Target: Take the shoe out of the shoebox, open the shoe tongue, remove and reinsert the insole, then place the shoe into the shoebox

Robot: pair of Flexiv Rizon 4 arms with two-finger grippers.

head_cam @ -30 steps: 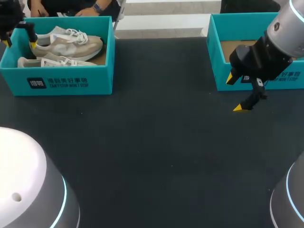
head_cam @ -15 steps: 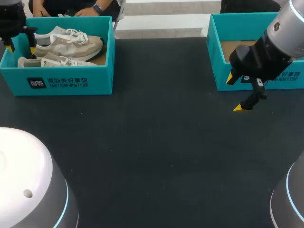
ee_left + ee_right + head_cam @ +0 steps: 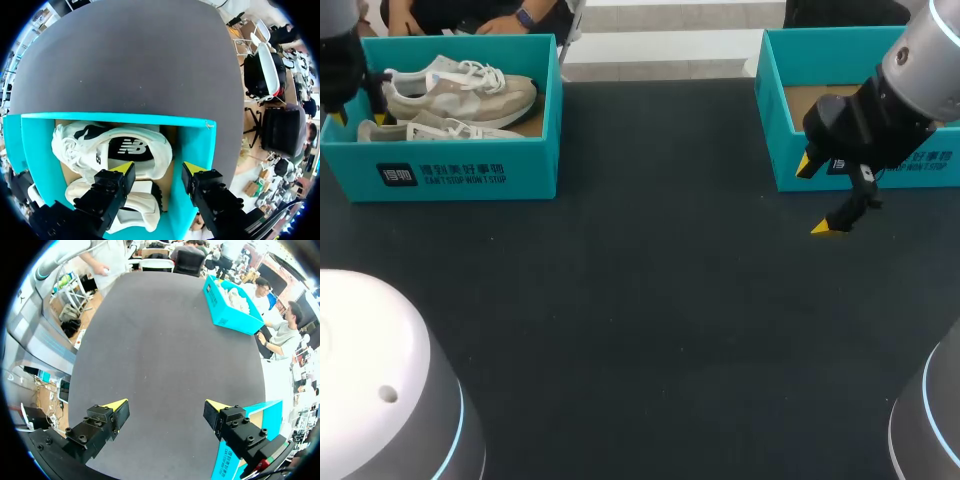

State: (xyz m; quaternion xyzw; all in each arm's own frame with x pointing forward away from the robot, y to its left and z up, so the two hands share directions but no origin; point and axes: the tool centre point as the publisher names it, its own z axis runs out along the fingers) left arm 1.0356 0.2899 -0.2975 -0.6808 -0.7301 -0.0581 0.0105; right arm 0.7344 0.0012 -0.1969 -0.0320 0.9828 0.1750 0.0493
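Two beige-and-white shoes lie side by side in the teal shoebox (image 3: 470, 170) at the far left: one shoe (image 3: 460, 92) toward the back, the other shoe (image 3: 420, 130) in front. My left gripper (image 3: 357, 118) hangs over their heel ends inside the box. In the left wrist view its fingers stand apart, the left gripper (image 3: 157, 170) straddling the heel edge of the logo shoe (image 3: 120, 147); one fingertip (image 3: 192, 169) is by the box wall (image 3: 197, 145), apart from the shoe. My right gripper (image 3: 812, 197) is open above the bare table.
A second teal box (image 3: 880, 170) with a cardboard floor stands at the far right, just behind my right gripper (image 3: 165, 407); its corner (image 3: 252, 422) shows beside that gripper. The dark table (image 3: 640, 300) stretches between the boxes.
My left gripper has moved level toward the shoes' heels and its fingers have drawn closer together. The right arm has not moved.
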